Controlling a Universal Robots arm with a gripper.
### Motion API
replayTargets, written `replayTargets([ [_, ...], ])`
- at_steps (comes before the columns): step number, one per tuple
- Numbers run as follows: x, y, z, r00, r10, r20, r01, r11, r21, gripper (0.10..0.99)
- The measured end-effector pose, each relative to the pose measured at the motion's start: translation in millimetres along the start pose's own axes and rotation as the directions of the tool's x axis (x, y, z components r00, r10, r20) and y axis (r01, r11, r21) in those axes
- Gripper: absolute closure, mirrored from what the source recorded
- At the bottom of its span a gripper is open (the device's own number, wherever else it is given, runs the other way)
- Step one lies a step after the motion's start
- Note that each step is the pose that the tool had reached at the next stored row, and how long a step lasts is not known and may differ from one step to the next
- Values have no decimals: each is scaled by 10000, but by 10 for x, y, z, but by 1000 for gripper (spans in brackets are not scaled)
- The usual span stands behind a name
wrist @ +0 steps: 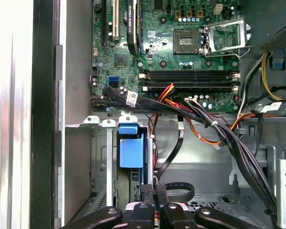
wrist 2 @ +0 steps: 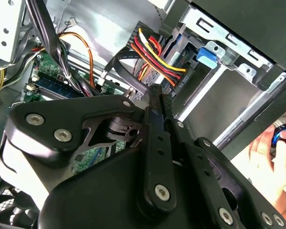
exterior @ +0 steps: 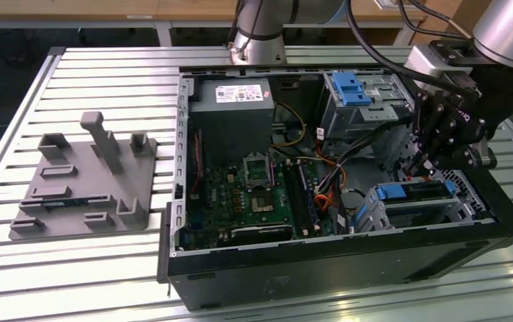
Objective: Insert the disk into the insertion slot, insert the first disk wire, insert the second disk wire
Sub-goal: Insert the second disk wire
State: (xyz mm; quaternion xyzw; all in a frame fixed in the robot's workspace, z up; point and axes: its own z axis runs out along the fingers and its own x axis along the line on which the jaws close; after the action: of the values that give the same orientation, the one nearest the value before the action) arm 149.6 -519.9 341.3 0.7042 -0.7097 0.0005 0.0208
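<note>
Sitting on the slatted desk [exterior: 104, 268], a grey fixture plate [exterior: 86, 188] lies at the exterior view's left, the open computer case [exterior: 328, 268] beside it. Inside, the disk [exterior: 417, 192] (blue rail showing) rests in the insertion slot [exterior: 426, 209] at the right. The tool [exterior: 430, 164] hangs just above it, fingers [wrist: 155, 193] nearly closed, grasping something thin.

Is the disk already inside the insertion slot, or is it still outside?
Inside. In the exterior view the disk, with its blue carrier, sits within the insertion slot at the case's corner, below the gripper.
</note>
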Motion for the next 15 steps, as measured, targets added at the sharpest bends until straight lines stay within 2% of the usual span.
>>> replayTargets([
  [8,3,0,1,10000,-1,23,1,10000,0,941],
  [15,86,-1,10,10000,-1,34,1,10000,0,941],
])
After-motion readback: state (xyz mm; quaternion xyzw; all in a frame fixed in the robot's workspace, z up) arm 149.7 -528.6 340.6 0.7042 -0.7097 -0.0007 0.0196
